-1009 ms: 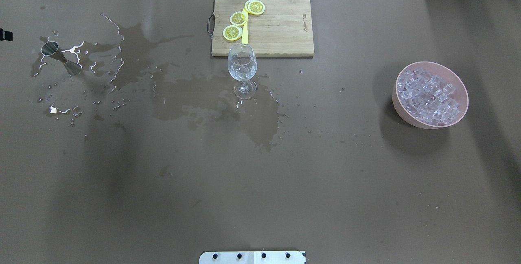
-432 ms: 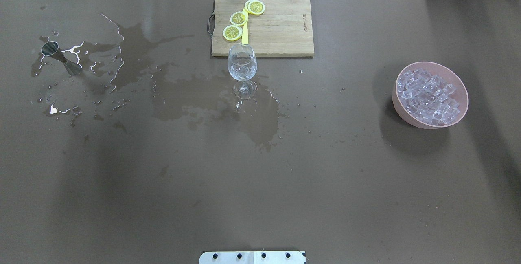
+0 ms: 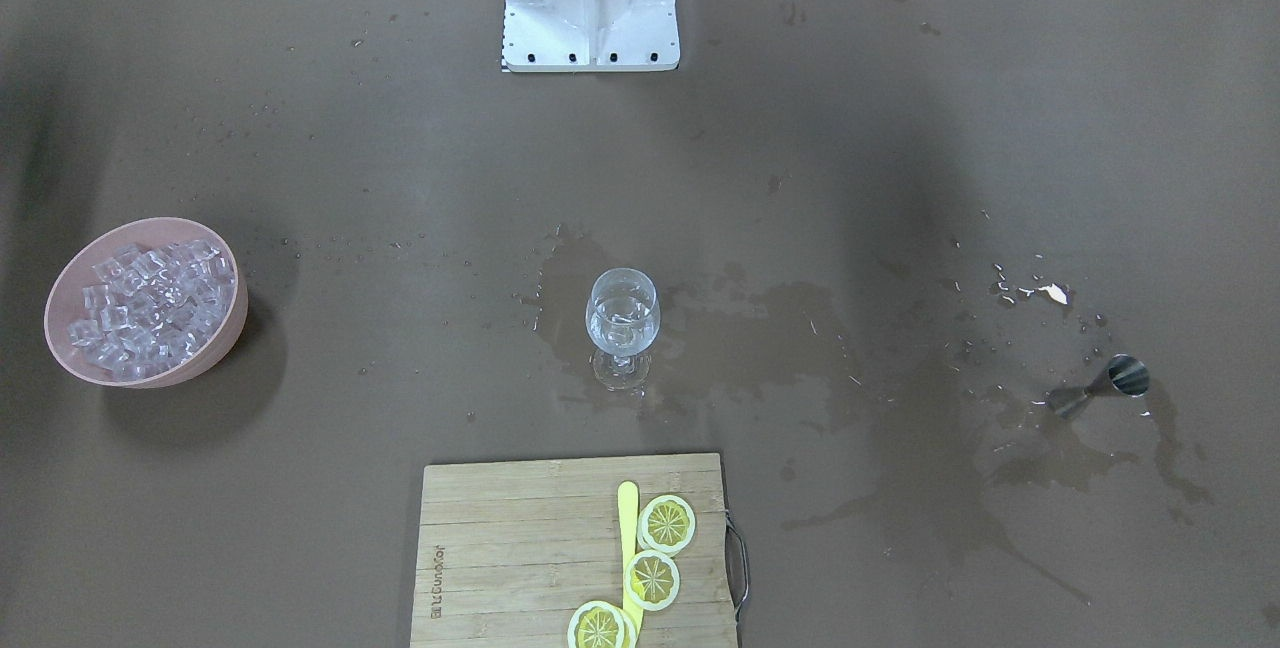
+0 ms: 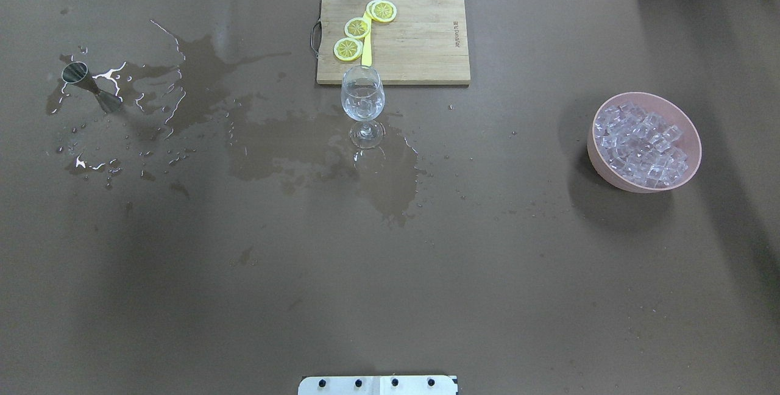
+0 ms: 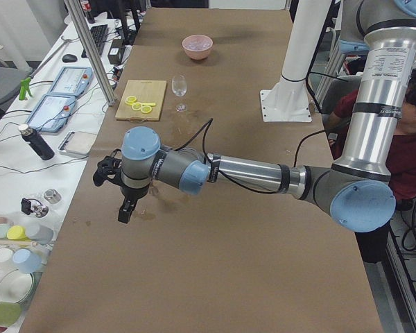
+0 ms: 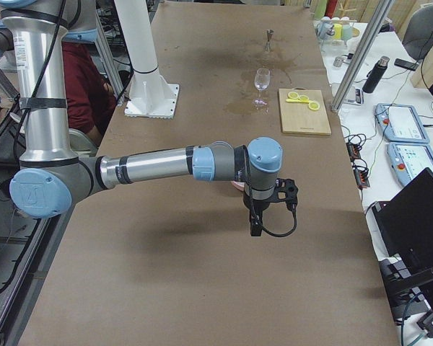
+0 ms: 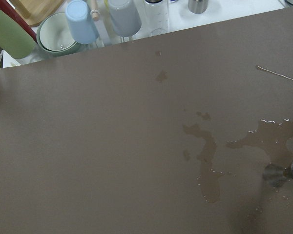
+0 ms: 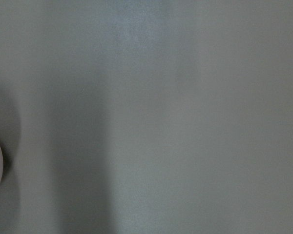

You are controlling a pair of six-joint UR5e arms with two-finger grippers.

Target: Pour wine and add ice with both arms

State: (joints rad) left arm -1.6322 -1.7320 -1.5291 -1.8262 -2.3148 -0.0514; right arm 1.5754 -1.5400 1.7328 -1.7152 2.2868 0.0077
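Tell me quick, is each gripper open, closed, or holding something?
Left gripper: holding nothing; open or closed, cannot tell; it shows only in a side view.
Right gripper: holding nothing; open or closed, cannot tell, same reason.

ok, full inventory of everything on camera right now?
table: 1, brown, whole scene
wine glass: 1, clear, centre, at the board's near edge
wine: small amount, colourless, in the glass
bowl: 1, pink, robot's right side
ice: many cubes, transparent, in the bowl
cutting board: 1, wooden, far centre
lemon slices: 4, yellow, on the board
stick: 1, yellow, on the board
jigger: 1, steel, far left
spill stains: dark, jigger to glass
mounting base: 1, white, near edge
left arm: grey, blue caps
left gripper: black, open or closed unclear
right arm: grey, blue caps
right gripper: black, open or closed unclear
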